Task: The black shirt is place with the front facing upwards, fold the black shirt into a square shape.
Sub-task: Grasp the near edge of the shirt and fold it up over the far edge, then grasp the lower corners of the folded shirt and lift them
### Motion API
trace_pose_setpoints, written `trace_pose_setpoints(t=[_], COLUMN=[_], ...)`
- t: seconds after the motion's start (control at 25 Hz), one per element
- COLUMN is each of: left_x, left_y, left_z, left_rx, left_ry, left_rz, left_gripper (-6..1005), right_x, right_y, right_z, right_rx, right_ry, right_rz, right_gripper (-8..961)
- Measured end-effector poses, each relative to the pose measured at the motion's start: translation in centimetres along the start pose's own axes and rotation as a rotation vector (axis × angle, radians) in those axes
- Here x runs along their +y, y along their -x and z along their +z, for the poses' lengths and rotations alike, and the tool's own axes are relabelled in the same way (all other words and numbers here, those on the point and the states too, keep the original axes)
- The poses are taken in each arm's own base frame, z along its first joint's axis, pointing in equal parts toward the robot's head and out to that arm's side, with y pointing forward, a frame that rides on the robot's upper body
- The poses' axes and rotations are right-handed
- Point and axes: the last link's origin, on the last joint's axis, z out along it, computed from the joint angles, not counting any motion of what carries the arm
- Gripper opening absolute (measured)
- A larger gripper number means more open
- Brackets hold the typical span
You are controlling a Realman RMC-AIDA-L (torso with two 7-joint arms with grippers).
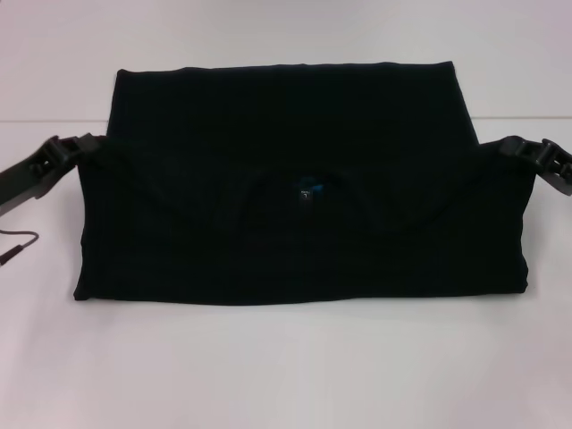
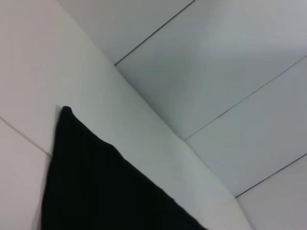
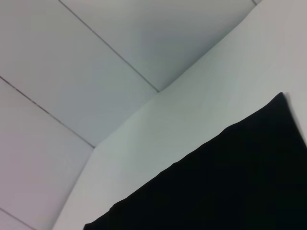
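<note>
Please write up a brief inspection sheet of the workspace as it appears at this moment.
Surface: pale white table top, bare around the cloth.
Job's things: large plain black cloth shirt, partly folded into a wide band; small blue neck label faces up at the middle.
Clutter: nothing seen.
Grippers: left claw at the shirt's left edge, right claw at its right edge; each meets the cloth.
Cables: thin dark cable lies on the table below the left arm.
Surroundings: wrist views show pale paneled walls beyond the table edge.
</note>
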Motion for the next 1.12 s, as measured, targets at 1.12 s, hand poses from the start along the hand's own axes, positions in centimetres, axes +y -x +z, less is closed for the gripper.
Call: trace_pose_setpoints(t=[1.12], left_x=[-1.8], left_y=[2.6], left_z=[-1.4], left_rx=[-0.027], left_ry=[-0.058], left_rz=[-0.007], left_gripper=[411], right_x=[-0.7], right_y=[-2.1], right_z=[-0.4], right_rx=[0.058], right_ry=[-0.020], right_rz=[-0.099], right_gripper=[461])
